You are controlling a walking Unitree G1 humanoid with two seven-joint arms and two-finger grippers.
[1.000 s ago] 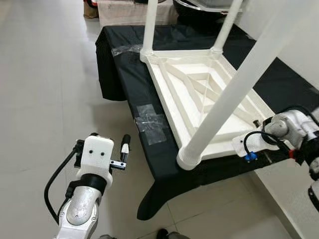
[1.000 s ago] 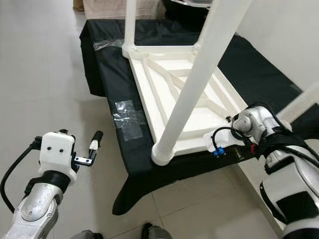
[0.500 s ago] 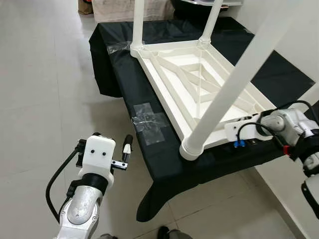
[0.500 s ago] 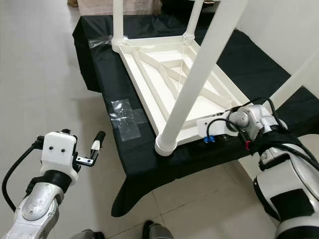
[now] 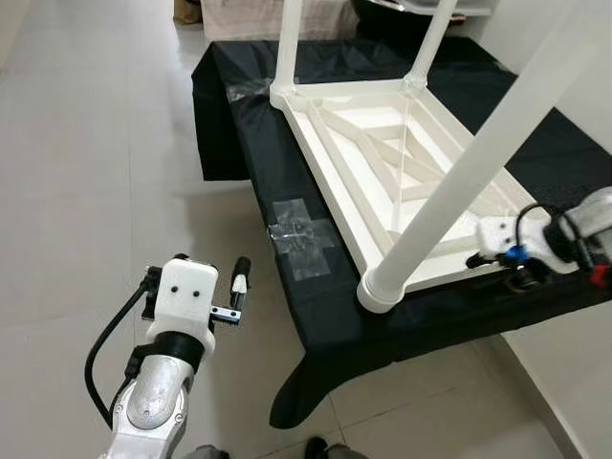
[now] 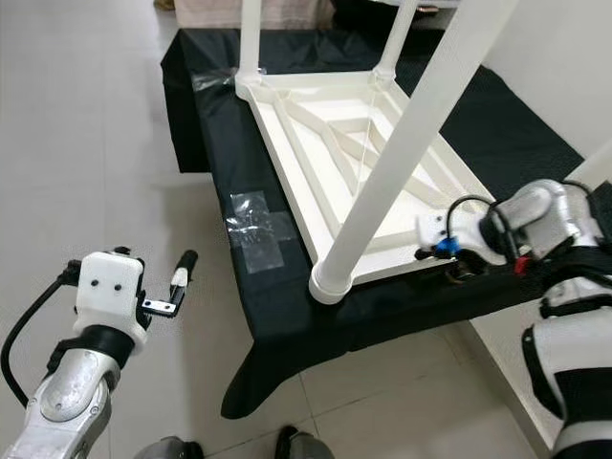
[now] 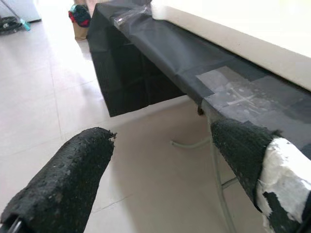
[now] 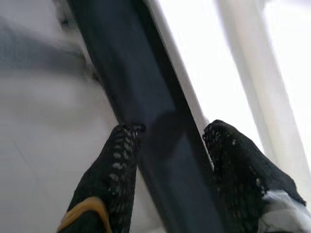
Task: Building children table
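Lying upside down on a black-draped bench (image 5: 316,287), centre to upper right of the head views: a white plastic children's table (image 5: 382,172), ribbed underside up, legs standing upward. Long axis running from the upper centre of the frame down toward the lower right. Near leg (image 5: 459,182) seated in the corner socket at the lower centre and leaning up toward the upper right corner; two far legs (image 5: 287,43) upright at the top edge.

Probably light and stiff, judging by the hollow moulded ribs; smooth and rather slippery on the round legs. Best taken by the flat rim or a cross rib, where two fingers can pinch a thin wall, or by a leg slim enough to close around.

Right gripper (image 6: 459,270) at the table's near right corner, middle right of the frame; in its wrist view, fingers (image 8: 114,160) spread apart, straddling the dark cloth edge just beside the white rim (image 8: 194,73), gripping nothing.

Left gripper (image 5: 234,292) over bare floor at the lower left, well apart from the bench, fingers (image 7: 73,174) wide open and empty. Clear tape patch (image 5: 301,239) stuck on the cloth beside the table's long edge.
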